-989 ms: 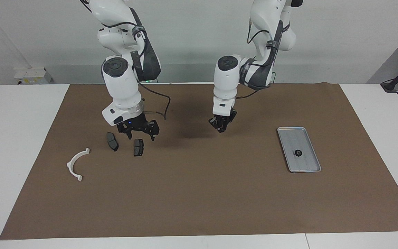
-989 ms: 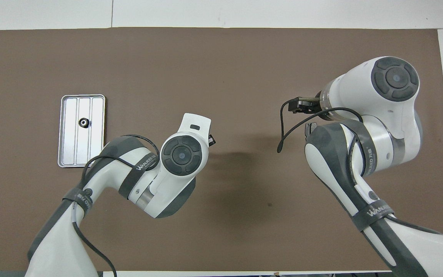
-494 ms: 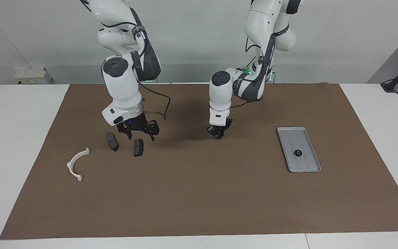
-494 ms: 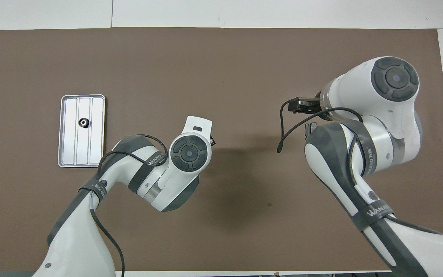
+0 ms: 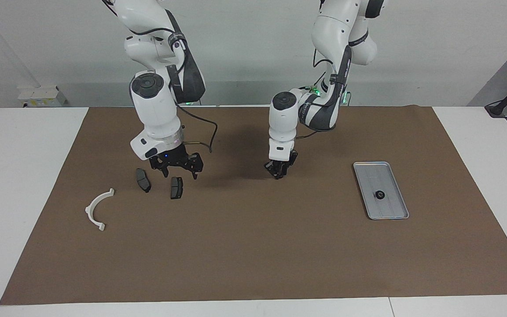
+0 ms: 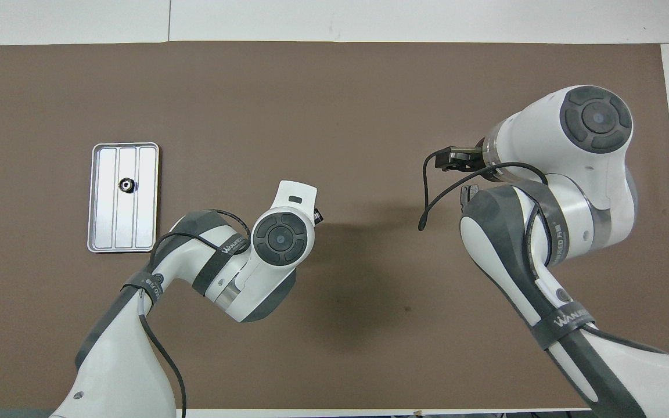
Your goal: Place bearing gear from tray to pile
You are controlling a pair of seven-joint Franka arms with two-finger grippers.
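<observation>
The bearing gear (image 5: 380,195) is a small dark ring lying on the floor of the silver tray (image 5: 370,176), toward the left arm's end of the mat; the overhead view shows the gear (image 6: 126,185) and tray (image 6: 99,232) too. The pile lies toward the right arm's end: two dark brake pads (image 5: 142,180) (image 5: 176,187) and a white half-ring bracket (image 5: 98,209). My right gripper (image 5: 178,171) hangs open and empty high above the mat, near the two pads. My left gripper (image 5: 280,171) hangs low over bare mat at mid-table, well short of the tray, with nothing in it.
A brown mat (image 5: 253,255) covers most of the white table. Bare mat stretches between the pile and the tray. In the overhead view the right arm's wrist hides most of the pile, and the left arm's wrist covers its own gripper.
My left arm has folded at the elbow, and its gripper has sunk a little toward the mat. The right arm, the gear and the pile have not moved.
</observation>
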